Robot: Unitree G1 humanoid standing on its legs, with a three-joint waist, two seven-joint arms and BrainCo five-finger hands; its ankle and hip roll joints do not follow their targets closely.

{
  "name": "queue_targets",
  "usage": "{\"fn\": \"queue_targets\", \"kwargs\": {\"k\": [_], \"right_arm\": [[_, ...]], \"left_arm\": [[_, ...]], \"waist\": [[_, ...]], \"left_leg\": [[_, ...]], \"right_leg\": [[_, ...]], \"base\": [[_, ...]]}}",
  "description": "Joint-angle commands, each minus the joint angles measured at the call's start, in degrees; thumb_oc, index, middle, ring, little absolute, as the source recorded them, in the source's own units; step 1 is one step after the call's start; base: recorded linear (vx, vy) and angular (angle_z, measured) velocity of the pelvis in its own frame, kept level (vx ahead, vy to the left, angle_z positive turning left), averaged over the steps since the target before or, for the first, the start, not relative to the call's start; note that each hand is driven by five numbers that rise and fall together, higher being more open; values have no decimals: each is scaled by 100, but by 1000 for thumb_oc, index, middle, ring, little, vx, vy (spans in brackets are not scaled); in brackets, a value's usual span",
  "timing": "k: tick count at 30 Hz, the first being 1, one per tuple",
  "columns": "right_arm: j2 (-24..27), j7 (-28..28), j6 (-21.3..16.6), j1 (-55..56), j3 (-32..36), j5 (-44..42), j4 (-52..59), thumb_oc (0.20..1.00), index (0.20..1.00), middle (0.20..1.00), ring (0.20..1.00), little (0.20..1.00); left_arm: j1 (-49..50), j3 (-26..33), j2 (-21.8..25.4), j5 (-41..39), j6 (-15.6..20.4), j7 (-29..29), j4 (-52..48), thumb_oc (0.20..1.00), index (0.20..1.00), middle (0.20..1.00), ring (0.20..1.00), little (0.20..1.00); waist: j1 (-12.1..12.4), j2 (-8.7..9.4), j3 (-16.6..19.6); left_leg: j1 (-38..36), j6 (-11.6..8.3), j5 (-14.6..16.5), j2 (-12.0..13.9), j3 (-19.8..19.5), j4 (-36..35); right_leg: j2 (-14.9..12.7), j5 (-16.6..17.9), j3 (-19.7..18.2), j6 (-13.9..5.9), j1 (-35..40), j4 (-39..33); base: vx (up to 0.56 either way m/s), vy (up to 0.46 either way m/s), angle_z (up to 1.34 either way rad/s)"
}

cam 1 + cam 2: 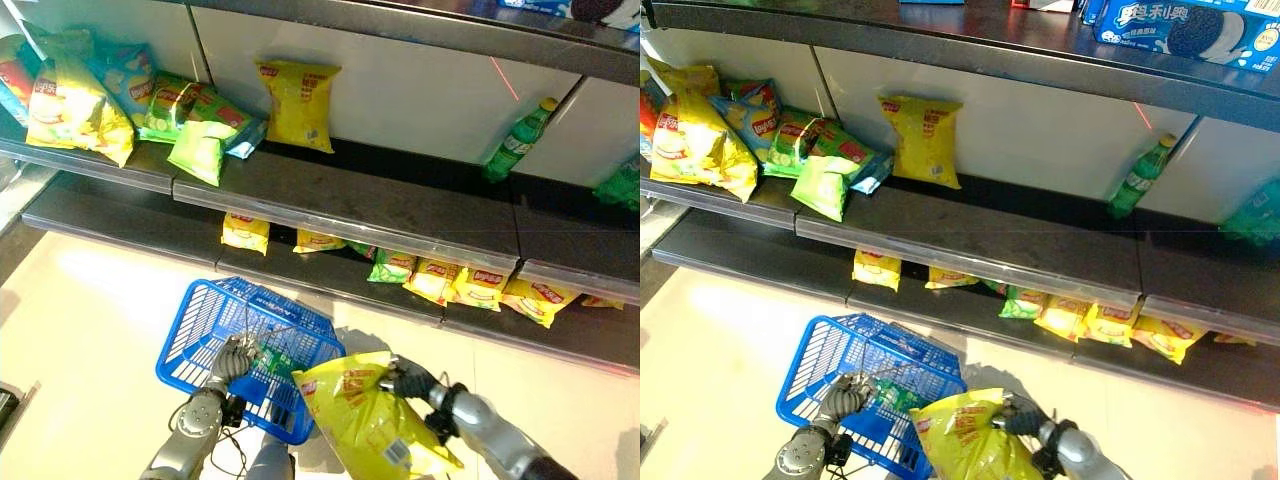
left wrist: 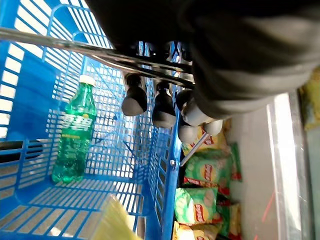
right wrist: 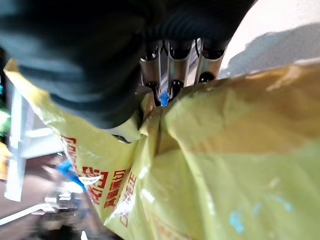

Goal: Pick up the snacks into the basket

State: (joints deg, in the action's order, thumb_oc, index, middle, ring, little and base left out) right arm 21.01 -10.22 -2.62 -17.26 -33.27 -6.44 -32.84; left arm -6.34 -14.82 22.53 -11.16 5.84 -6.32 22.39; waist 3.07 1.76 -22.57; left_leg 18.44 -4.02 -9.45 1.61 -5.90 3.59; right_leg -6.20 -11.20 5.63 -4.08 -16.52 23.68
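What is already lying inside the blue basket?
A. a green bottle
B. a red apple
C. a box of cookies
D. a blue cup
A. The left wrist view shows a green bottle lying on the floor of the blue basket, whose handle the left hand holds, while the right hand holds a big yellow snack bag beside it.

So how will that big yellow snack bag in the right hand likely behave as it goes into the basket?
The yellow snack bag looks puffed, so probably light for its bulk. The right hand pinches one crumpled edge, so it may sag and swing. Its glossy film could slip. The basket already holds a green bottle, which it may land on.
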Motion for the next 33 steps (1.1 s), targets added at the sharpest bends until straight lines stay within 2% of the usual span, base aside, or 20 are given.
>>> {"fn": "queue_targets", "kwargs": {"k": [1,3,5,14,17,25,33], "right_arm": [[-367,327,-246,-191,-331,780,-195,200,200,200,200,200],[-482,438,-241,-326,-395,909,-368,200,200,200,200,200],[-868,646,-176,-646,-507,1061,-949,200,200,200,200,200],[-1376,958,-112,-1240,-585,873,-1591,200,200,200,200,200],[-1641,1106,-82,-1643,-727,808,-1801,200,200,200,200,200],[-1597,1524,-100,-2692,-337,356,-2001,200,200,200,200,200],[-1416,1875,-181,-3501,147,-26,-2370,200,200,200,200,200]], "left_arm": [[-642,-26,52,-468,646,-37,-1253,200,200,200,200,200],[-688,-72,56,-501,638,-50,-1299,200,200,200,200,200],[-812,-304,18,-649,619,-25,-1528,200,200,200,200,200],[-951,-822,-2,-919,583,111,-1966,200,200,200,200,200],[-993,-1162,-31,-1019,531,183,-2155,200,200,200,200,200],[-1033,-1639,222,-1212,495,396,-2462,200,200,200,200,200],[-1041,-1861,438,-1350,499,524,-2554,200,200,200,200,200]], "waist": [[57,47,153],[79,21,136],[134,-55,74],[266,-207,-60],[362,-301,-137],[474,-459,-292],[504,-590,-443]], "left_leg": [[217,166,937,-355,188,824],[236,169,933,-363,183,826],[283,181,914,-406,171,797],[406,195,870,-510,112,753],[430,195,846,-549,76,705],[585,213,830,-615,64,726],[719,217,818,-674,35,790]], "right_leg": [[-101,753,-155,-300,114,-1215],[-108,757,-162,-302,101,-1220],[-140,755,-161,-306,73,-1235],[-191,763,-129,-319,7,-1247],[-219,761,-84,-324,-16,-1268],[-255,770,-97,-331,-202,-1188],[-289,700,-102,-322,-363,-958]], "base": [[6,28,14],[8,25,4],[8,33,1],[6,8,6],[18,-1,9],[13,4,10],[11,-1,6]]}}
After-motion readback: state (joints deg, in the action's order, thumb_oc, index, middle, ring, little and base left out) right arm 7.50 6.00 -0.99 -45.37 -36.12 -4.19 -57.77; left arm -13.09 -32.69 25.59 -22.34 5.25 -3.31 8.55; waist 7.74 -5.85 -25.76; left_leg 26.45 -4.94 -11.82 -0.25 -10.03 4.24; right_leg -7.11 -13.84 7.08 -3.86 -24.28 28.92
